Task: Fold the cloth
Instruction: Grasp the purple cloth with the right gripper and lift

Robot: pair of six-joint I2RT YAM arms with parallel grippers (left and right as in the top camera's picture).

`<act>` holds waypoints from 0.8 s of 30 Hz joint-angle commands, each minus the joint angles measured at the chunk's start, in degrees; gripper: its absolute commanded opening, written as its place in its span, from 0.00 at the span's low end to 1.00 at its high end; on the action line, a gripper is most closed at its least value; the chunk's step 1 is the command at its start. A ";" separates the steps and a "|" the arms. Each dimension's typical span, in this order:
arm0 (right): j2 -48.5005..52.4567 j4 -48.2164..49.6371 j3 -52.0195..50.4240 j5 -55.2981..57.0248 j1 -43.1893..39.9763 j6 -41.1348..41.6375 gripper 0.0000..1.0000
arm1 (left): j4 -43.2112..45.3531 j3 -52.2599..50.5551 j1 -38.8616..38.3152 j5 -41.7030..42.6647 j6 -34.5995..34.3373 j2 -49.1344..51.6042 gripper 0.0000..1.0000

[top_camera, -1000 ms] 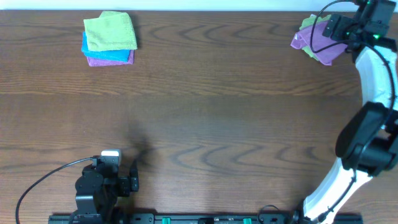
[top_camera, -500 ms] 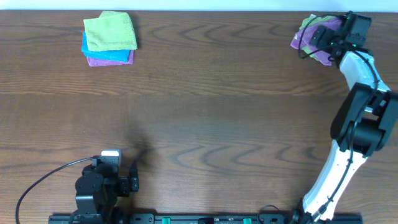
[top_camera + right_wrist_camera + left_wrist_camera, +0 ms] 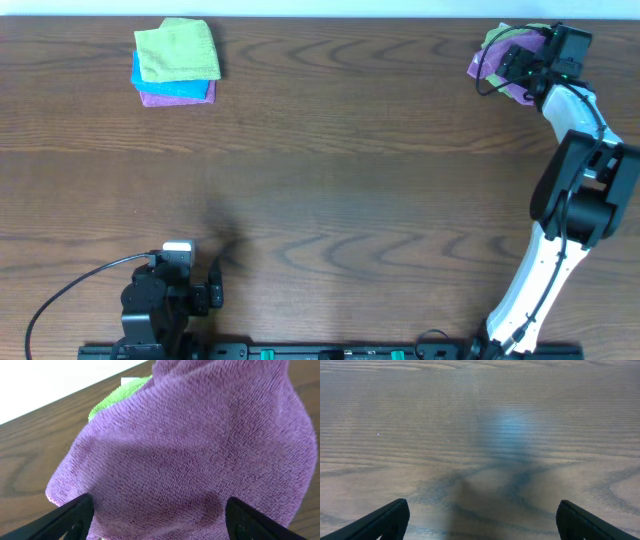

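The purple cloth [image 3: 190,450] is found at the far right corner of the bench [image 3: 350,170], crumpled in a loose heap, with a green cloth [image 3: 117,397] peeking out behind and beneath it. The right claw [image 3: 160,516] is held directly over the purple pile, its fingers spread wide to either side and nothing gripped between them; whether the tips are already pressed into the pile cannot be told. The left claw [image 3: 480,517] is parked low at the near left, likewise spread apart and empty, with only bare wood seen below it. The fabric looks like a thick, fuzzy microfibre: it is judged light, soft and limp, likely to sag and drape once lifted, and in no danger of breaking. A hold is best taken at an edge or corner, pinched deep enough that a single layer is caught and the green one is not dragged along. Counted up: two loose cloths in the right-hand heap, as far as can be seen, and three folded ones in the stack [image 3: 176,64] at the far left, green over blue over purple. Two claws are counted, neither loaded.
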 commanded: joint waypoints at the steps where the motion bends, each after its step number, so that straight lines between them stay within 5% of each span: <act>1: 2.82 -0.13 0.85 -0.50 0.24 0.59 0.80 | -0.66 -0.48 -0.26 -0.39 0.81 -0.37 0.95; 7: 2.97 0.59 0.92 -0.52 0.33 0.61 0.54 | -0.66 -0.48 -0.26 -0.39 0.81 -0.37 0.95; 15: 2.12 -0.90 2.34 -4.59 0.46 0.61 0.01 | -0.66 -0.48 -0.26 -0.39 0.81 -0.37 0.95; 24: -6.99 -3.10 2.45 -4.46 0.59 -0.76 0.01 | -0.66 -0.48 -0.26 -0.39 0.81 -0.37 0.95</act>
